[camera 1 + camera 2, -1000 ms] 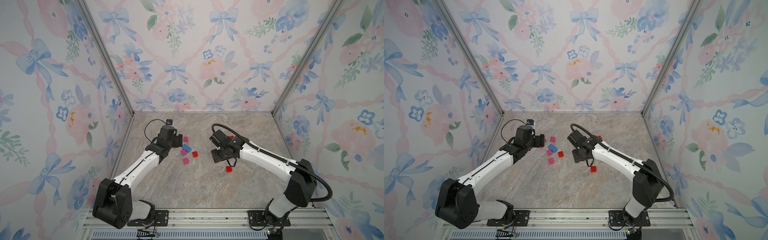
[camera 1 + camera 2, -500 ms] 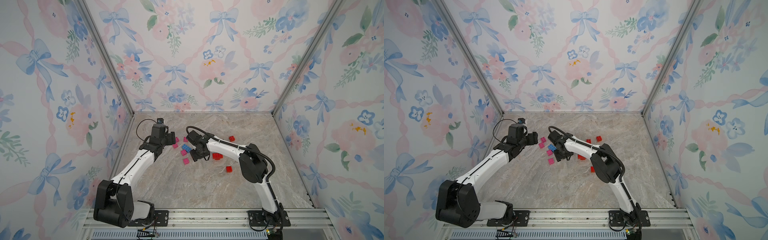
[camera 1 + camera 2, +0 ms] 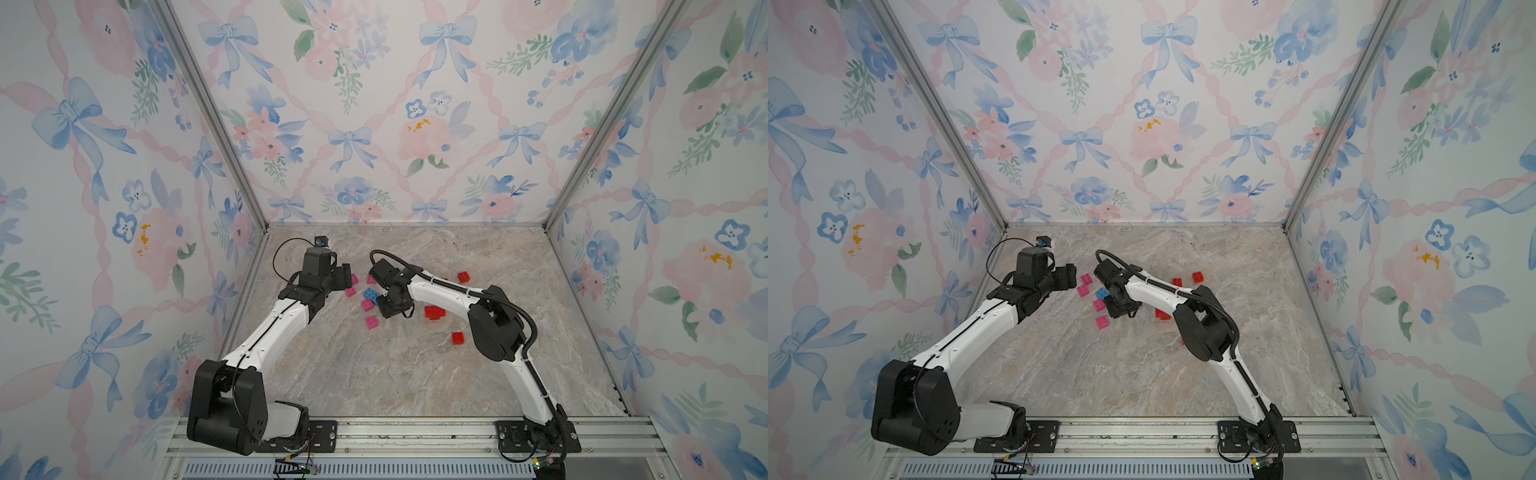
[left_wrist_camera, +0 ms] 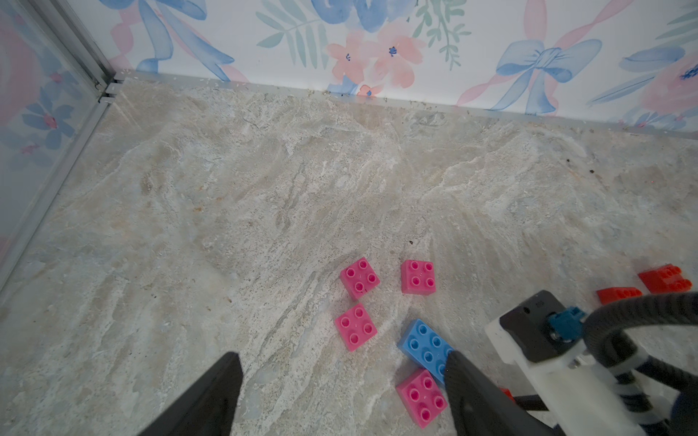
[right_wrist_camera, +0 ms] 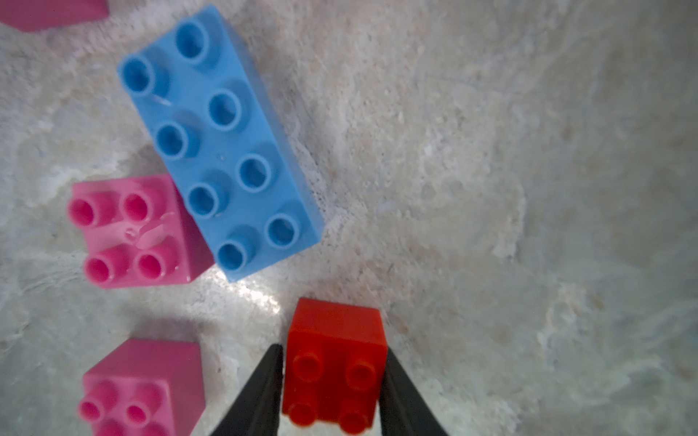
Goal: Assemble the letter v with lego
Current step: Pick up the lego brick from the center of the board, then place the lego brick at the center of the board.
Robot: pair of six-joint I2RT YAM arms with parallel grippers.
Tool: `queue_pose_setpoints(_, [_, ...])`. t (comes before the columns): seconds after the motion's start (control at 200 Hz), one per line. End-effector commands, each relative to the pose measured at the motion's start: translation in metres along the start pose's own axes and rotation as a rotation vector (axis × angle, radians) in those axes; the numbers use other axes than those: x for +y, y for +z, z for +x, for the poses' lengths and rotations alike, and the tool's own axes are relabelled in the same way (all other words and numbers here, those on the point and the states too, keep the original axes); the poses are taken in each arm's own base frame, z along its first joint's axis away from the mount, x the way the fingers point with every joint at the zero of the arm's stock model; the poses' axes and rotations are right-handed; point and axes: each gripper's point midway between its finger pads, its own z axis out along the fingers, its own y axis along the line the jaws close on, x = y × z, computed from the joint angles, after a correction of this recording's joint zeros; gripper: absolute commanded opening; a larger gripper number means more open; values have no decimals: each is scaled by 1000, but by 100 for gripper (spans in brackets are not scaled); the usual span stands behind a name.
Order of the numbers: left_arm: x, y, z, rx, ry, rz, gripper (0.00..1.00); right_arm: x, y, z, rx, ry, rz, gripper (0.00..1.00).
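My right gripper [image 5: 332, 381] is shut on a red lego brick [image 5: 334, 339], low over the marble table; in both top views the gripper [image 3: 388, 309] hides that brick. Right beside it lies the longer blue brick [image 5: 221, 139] with a pink brick [image 5: 132, 230] against its side and another pink one [image 5: 139, 389] nearby. My left gripper [image 4: 342, 377] stands open over bare table just left of the pink bricks [image 4: 355, 327], nothing between its fingers [image 4: 472, 396]. In a top view the left gripper [image 3: 343, 278] sits at the back left of the cluster.
Two more pink bricks [image 3: 354, 278] lie by the left gripper. Loose red bricks lie to the right: [image 3: 434, 311], [image 3: 458, 338], [image 3: 464, 276]. Floral walls [image 3: 374, 124] close in the table on three sides; the left wall is close to the left arm.
My right arm has swung left to the blue brick, and its jaws have shut on the red brick lying there. The left gripper has drawn back a little toward the left wall.
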Motion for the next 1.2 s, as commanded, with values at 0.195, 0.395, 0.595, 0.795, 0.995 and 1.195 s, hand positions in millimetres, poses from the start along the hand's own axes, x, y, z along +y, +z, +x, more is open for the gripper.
queue_pose_setpoints(0.195, [-2,-1,-1,-8,4,13,87,-33,-57,-5,-44,64,29,21])
queue_pose_setpoints(0.395, [-75,-20,19,7,14,161,87,-132,-135,74,-11,246,81,19])
queue_pose_setpoints(0.595, [-157,-39,48,-12,-9,242,86,-190,-138,178,166,323,113,19])
queue_pose_setpoints(0.795, [-191,-43,80,72,-70,350,87,-202,-101,200,179,384,77,17])
queue_pose_setpoints(0.995, [-184,-42,94,91,-152,377,85,-199,-80,211,241,399,70,30])
queue_pose_setpoints(1.195, [-186,-37,102,109,-155,385,85,-201,-83,209,251,398,92,54])
